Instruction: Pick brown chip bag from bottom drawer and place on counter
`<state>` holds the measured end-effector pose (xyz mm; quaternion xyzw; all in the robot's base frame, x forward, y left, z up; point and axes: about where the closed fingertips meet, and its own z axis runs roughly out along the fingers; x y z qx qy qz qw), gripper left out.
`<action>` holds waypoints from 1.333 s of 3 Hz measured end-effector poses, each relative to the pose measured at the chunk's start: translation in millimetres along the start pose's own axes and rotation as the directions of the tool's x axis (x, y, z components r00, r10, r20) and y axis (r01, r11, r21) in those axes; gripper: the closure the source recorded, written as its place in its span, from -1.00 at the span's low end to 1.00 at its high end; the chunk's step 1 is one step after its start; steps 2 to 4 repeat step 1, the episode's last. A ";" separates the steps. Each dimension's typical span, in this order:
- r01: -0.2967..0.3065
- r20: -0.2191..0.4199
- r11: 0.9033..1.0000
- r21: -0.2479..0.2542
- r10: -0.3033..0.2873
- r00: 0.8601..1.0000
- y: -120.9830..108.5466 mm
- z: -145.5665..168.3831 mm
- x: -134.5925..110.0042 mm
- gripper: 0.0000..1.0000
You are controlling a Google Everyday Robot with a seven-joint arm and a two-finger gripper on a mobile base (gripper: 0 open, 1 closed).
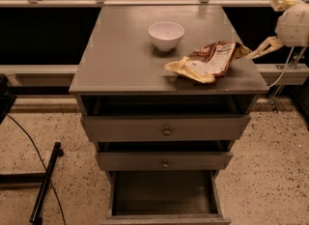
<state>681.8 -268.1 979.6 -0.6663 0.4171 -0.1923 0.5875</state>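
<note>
The speckled terrazzo floor (270, 171) spreads under a grey wooden cabinet whose broad square top is the counter (120, 60), smooth and faintly glossy, with a soft sheen towards its far edge. Lowest in the cabinet, the bottom drawer (164, 195) stands pulled out: a plain deep grey box with a low front and a bare matte floor, nothing lying in it. Above it sit the two shallower grey drawers (164, 128), both partly out. The brown chip bag (208, 61) lies flat on the counter's right half, near the right edge and just right of the bowl but apart from it. It is crumpled foil, brown at its far end and pale yellow at the near end, with a white printed panel facing up. The gripper (258, 20) hangs off the counter's right side, its cream-coloured jaws spread wide with nothing between them. One finger points up and away, while the other slants down to the bag's right tip, and I cannot tell whether it touches the foil. The placing looks as good as done, so the care now lies in clearing away cleanly. I would draw the arm out rightwards and upwards, so the low finger does not snag the light, slippery foil and drag it over the nearby edge. The white bowl (166, 35), round, smooth and empty, sits mid-counter. Smallest are the round brass knobs (166, 132).
</note>
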 end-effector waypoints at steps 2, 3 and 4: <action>0.001 0.023 0.999 -0.040 0.000 1.000 -3.2 -32.0 10.3 -1.00; 0.001 0.023 0.999 -0.040 0.000 1.000 -3.2 -32.0 10.3 -1.00; 0.001 0.023 0.999 -0.040 0.000 1.000 -3.2 -32.0 10.3 -1.00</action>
